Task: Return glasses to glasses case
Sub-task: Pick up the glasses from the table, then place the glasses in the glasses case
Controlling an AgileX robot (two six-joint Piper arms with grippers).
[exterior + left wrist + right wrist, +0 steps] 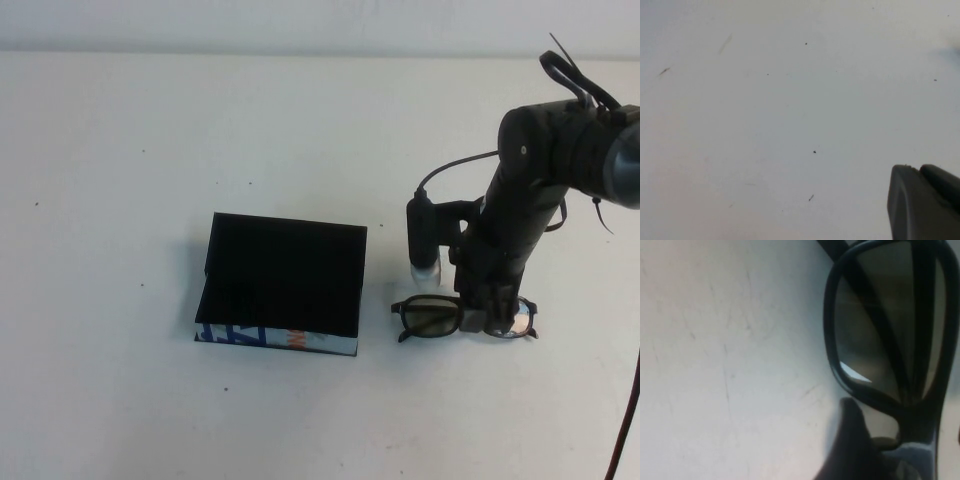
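The glasses (432, 318) lie on the white table just right of the glasses case (285, 280), a black box with a white front side printed in blue and orange. Its black lid looks raised toward the far side. My right gripper (487, 315) reaches down onto the glasses at the bridge. In the right wrist view one dark finger (850, 440) presses against the bridge beside a lens (880, 330), and the gripper (890, 445) is open at the frame. My left gripper (920, 172) is out of the high view; its tips sit together over bare table.
The white tabletop (120, 180) stretches left of and behind the case. The right arm's black cable (450, 170) loops above the glasses. The table's far edge meets a wall at the top of the high view.
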